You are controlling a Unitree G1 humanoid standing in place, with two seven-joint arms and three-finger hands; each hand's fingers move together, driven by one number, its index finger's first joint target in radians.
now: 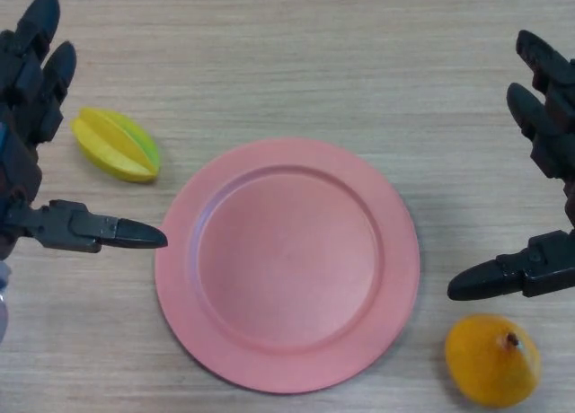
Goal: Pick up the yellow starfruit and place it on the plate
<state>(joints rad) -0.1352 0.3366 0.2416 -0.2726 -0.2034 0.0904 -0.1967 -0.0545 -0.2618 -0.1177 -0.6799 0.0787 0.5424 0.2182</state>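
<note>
Here, the yellow starfruit (116,144) lies on the wooden table (296,63), left of the pink plate (287,265) and just apart from its rim. The left hand (27,153) sits at the left edge with fingers straight and relaxed, holding nothing; its thumb points toward the plate, below the starfruit. The right hand (548,197) shows at the right edge, likewise spread and empty. An orange fruit (492,359) rests beneath it, near the plate.

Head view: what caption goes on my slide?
Open black left hand beside ridged yellow starfruit, empty round pink plate waiting; right hand open.
</note>
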